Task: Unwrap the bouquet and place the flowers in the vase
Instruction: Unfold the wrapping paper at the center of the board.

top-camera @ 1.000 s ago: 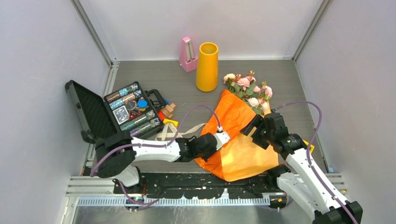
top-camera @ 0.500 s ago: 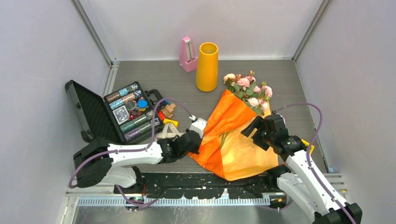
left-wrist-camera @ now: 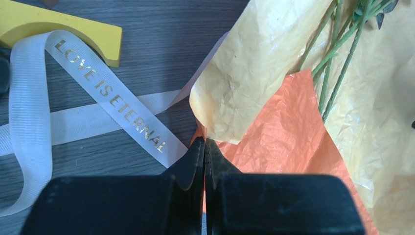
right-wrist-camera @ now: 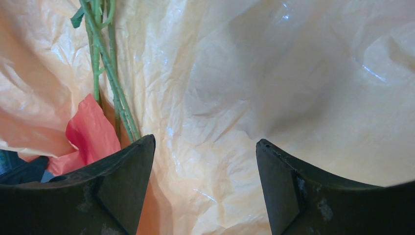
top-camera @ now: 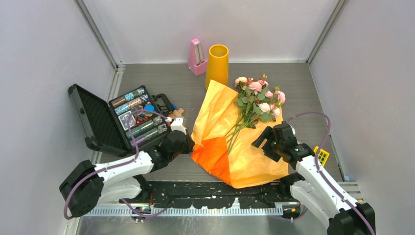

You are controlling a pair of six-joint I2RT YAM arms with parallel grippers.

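Note:
The bouquet lies unrolled: its crinkled orange paper [top-camera: 244,152] is spread flat with one flap lifted toward the vase. The flowers [top-camera: 258,96], pink roses, lie on it with green stems [right-wrist-camera: 105,68] bare. My left gripper [top-camera: 190,145] is shut on the paper's orange left edge [left-wrist-camera: 274,142], pinched at the jaw tips [left-wrist-camera: 204,143]. Low over the paper's right part, beside the stem ends, my right gripper [top-camera: 260,143] hangs open [right-wrist-camera: 205,143] and holds nothing. The yellow-orange vase [top-camera: 218,61] stands upright at the back.
The beige ribbon [left-wrist-camera: 100,88] lies loose on the table left of the paper, next to a yellow block [left-wrist-camera: 58,29]. An open black case [top-camera: 125,120] of small parts sits at left. A pink metronome [top-camera: 196,57] stands beside the vase. A small yellow piece [top-camera: 322,155] lies at right.
My left gripper has drawn the paper's edge to the left, opening the wrap and baring the stems. The right gripper has stayed open, almost in place.

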